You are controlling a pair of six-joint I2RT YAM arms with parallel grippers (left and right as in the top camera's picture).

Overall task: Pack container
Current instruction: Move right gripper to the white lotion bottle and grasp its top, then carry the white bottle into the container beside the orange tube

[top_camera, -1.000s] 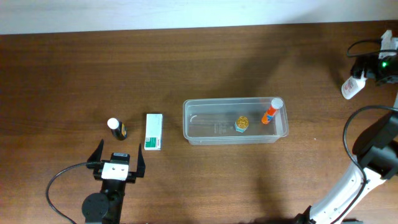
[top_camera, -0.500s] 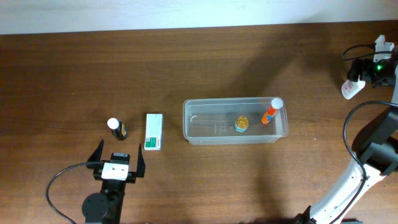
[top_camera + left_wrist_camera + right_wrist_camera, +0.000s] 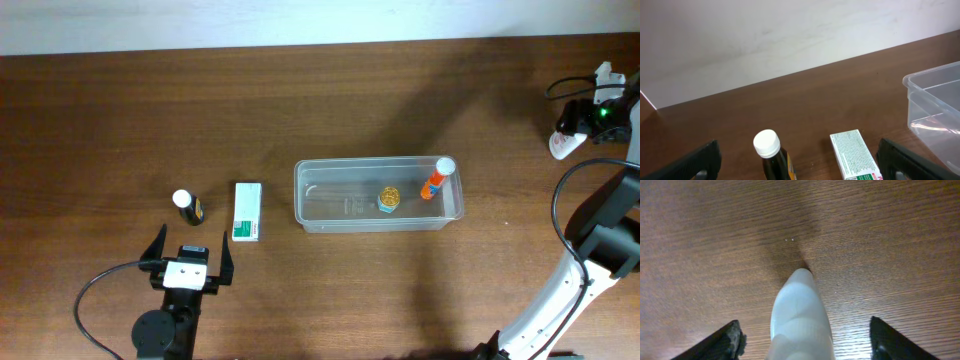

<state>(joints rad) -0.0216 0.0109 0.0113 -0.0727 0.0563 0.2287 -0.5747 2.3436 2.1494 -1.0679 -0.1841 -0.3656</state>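
Note:
The clear container (image 3: pixel 310 200) stands mid-table and holds a small gold-lidded jar (image 3: pixel 388 199) and an orange bottle with a white cap (image 3: pixel 435 178). Its corner shows in the left wrist view (image 3: pixel 935 95). My left gripper (image 3: pixel 192 242) is open and empty, just short of a brown bottle with a white cap (image 3: pixel 185 206) (image 3: pixel 771 152) and a white-and-green box (image 3: pixel 247 210) (image 3: pixel 855 157). My right gripper (image 3: pixel 580 125) (image 3: pixel 805 342) is open at the far right. A white bottle (image 3: pixel 563 143) (image 3: pixel 800 312) stands on the table between its fingers, with gaps on both sides.
The table's far edge and a white wall run along the top (image 3: pixel 300 25). Black cables loop beside both arms (image 3: pixel 100 290). The right arm's white link (image 3: pixel 560 300) rises from the front right corner.
My right gripper has shifted a little to the left at the white bottle. The bottle, the left arm and everything else have stayed in place.

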